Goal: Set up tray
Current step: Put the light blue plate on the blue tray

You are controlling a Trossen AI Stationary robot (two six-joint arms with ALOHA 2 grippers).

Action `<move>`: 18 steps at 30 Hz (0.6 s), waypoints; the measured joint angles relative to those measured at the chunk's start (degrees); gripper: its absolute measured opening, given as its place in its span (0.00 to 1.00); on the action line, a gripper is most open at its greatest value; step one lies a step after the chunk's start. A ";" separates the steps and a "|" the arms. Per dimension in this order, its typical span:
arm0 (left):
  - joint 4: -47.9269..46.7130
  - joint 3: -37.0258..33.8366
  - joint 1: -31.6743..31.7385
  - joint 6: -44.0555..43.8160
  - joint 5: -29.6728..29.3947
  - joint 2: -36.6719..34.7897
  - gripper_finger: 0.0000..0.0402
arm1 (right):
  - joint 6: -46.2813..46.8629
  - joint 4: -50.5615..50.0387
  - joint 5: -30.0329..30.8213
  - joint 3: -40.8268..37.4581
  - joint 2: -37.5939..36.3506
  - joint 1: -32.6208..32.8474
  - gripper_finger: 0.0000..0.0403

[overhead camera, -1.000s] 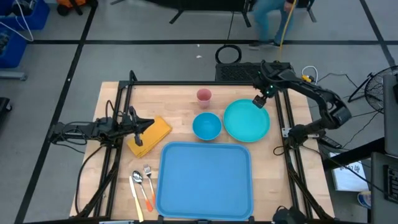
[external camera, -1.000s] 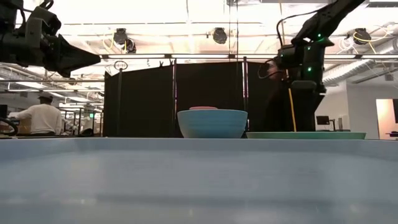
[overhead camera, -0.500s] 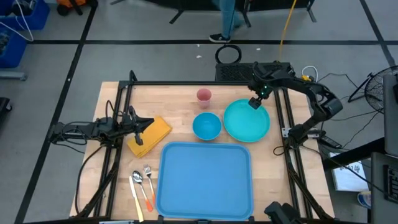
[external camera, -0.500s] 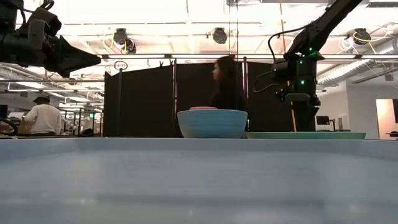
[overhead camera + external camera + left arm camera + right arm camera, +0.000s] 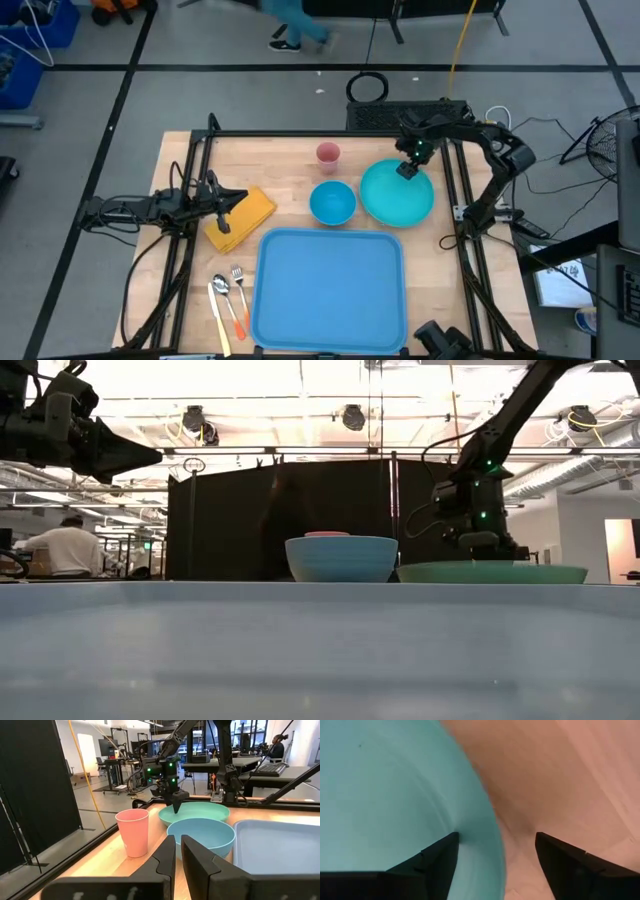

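The large blue tray [image 5: 330,290] lies flat at the table's near edge. Beyond it stand a blue bowl [image 5: 332,202], a teal plate [image 5: 395,200] and a pink cup [image 5: 328,153]. My right gripper [image 5: 407,168] is open and low over the plate's far rim, with one finger on each side of it in the right wrist view [image 5: 496,836]. My left gripper [image 5: 228,208] hovers shut above a folded yellow cloth [image 5: 250,212] on the table's left; its fingers [image 5: 178,842] point toward the cup and bowl. My right gripper comes from above, pointing down, astride the teal plate's far rim [image 5: 492,845]. One finger is over the plate's inside and the other over the bare table outside it. Whether either finger touches the rim, I cannot tell.
A spoon, a fork and an orange-handled utensil [image 5: 228,295] lie left of the tray. A black frame [image 5: 460,200] runs along the table's sides. Bare wood shows between cup and plate. A person in a white top [image 5: 62,550] stands far off in the room.
My right gripper has come down and moved slightly toward the table's left, from above the plate's far right edge to just over its far rim. In the low view the plate's outline now stands taller than before. A person has walked past behind the table.
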 joint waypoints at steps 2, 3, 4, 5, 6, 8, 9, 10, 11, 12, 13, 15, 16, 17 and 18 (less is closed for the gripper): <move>0.00 0.00 0.00 0.02 0.02 0.00 0.09 | -1.02 -0.04 0.02 0.06 0.46 0.31 0.57; 0.00 0.00 0.00 0.02 0.00 0.00 0.09 | -1.05 -0.23 0.00 0.06 0.61 0.40 0.53; 0.00 0.00 0.00 0.02 0.00 0.00 0.09 | -0.99 -0.34 0.01 0.06 0.62 0.50 0.49; 0.00 0.00 0.00 0.02 0.00 0.00 0.09 | -0.91 -0.37 0.03 0.06 0.62 0.55 0.45; -0.02 0.00 0.00 0.02 0.00 0.00 0.09 | -0.90 -0.38 0.03 0.05 0.62 0.56 0.40; -0.02 0.00 0.00 0.02 0.00 0.00 0.09 | -0.79 -0.34 0.13 0.02 0.63 0.60 0.30; -0.02 0.00 0.00 0.00 0.00 0.00 0.09 | -0.35 -0.28 0.32 0.06 0.59 0.60 0.25; -0.02 0.00 0.00 0.02 0.00 0.00 0.09 | 0.14 -0.27 0.40 0.06 0.55 0.58 0.19; -0.02 0.00 0.00 0.01 0.00 0.00 0.09 | 0.37 -0.57 0.42 0.14 0.57 0.54 0.13; -0.02 0.00 0.00 -0.02 0.00 0.00 0.09 | 0.51 -1.08 0.46 0.21 0.41 0.52 0.08; -0.02 0.00 0.00 -0.11 0.00 0.00 0.09 | 0.50 -1.45 0.49 0.24 0.26 0.53 0.05; -0.02 0.00 0.00 -0.31 0.00 0.00 0.09 | 0.52 -1.71 0.75 0.21 0.00 0.56 0.03; -0.02 0.00 0.00 -0.31 0.00 0.00 0.09 | 0.52 -1.97 0.70 0.21 -0.29 0.55 0.03; -0.02 0.00 0.00 -0.31 0.00 0.00 0.09 | 0.51 -1.98 0.68 0.18 -0.89 0.54 0.03; -0.02 0.00 0.00 -0.33 0.00 0.00 0.09 | 0.55 -2.48 0.65 0.11 -1.62 0.54 0.02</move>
